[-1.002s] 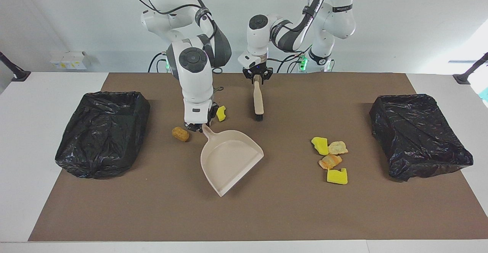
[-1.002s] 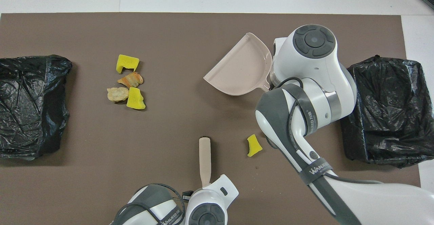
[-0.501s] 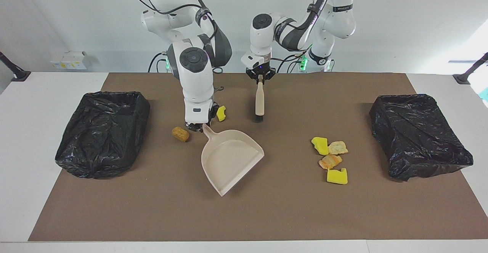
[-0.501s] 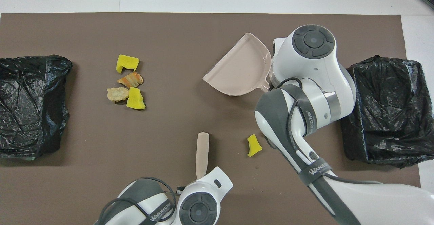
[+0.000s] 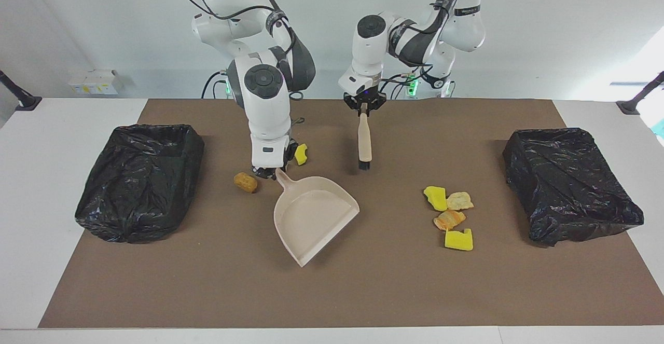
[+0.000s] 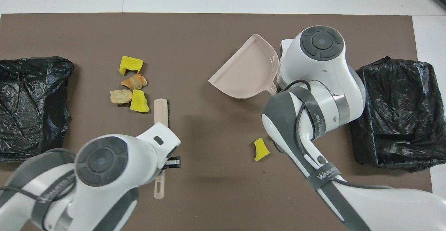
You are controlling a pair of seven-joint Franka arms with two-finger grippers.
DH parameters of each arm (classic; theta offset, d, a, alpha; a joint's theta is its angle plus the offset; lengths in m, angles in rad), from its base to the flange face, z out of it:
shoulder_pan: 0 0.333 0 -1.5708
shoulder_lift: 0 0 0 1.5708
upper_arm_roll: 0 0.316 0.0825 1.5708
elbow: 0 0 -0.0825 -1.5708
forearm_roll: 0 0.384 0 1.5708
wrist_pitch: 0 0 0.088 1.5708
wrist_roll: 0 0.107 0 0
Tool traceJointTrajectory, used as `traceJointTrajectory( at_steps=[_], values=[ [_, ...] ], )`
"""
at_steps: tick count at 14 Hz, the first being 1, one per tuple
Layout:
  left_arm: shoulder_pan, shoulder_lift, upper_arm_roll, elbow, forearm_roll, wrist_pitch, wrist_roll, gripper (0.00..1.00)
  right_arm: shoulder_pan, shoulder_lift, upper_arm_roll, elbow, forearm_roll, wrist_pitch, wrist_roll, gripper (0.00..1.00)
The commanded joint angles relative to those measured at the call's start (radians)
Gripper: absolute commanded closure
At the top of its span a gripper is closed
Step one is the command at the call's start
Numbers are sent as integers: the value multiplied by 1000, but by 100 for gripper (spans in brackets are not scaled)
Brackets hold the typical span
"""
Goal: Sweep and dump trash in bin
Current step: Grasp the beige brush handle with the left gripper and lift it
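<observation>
My right gripper (image 5: 270, 170) is shut on the handle of the beige dustpan (image 5: 314, 214), which is held above the brown mat; the pan also shows in the overhead view (image 6: 247, 70). My left gripper (image 5: 364, 106) is shut on the wooden brush (image 5: 364, 141), held bristles down over the mat between the dustpan and a cluster of several trash scraps (image 5: 449, 213). That cluster (image 6: 131, 84) holds yellow sponge chunks and tan bits. A yellow sponge chunk (image 5: 301, 153) lies beside my right gripper. An orange-brown nugget (image 5: 245, 182) lies beside the dustpan handle.
A black-bagged bin (image 5: 140, 178) stands at the right arm's end of the mat, and another (image 5: 570, 183) at the left arm's end. The brown mat (image 5: 363, 292) covers most of the white table.
My left arm has carried the brush toward the left arm's end, closer to the scrap cluster. The right arm and dustpan have barely moved.
</observation>
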Motion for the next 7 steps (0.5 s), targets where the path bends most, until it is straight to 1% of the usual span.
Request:
traceJointTrajectory(
  at_steps=[1, 4, 5, 7],
  values=[
    [146, 21, -12, 24, -5, -28, 122, 100, -2, -31, 6, -36, 13, 24, -39, 100],
    [320, 39, -12, 30, -1, -13, 251, 100, 4, -20, 10, -37, 12, 24, -45, 100],
    [357, 50, -12, 30, -1, 14, 297, 100, 10, -19, 10, -36, 12, 24, -63, 100],
    [400, 100, -12, 59, 16, 45, 310, 100, 24, -13, 12, -37, 12, 29, -106, 100]
  ],
)
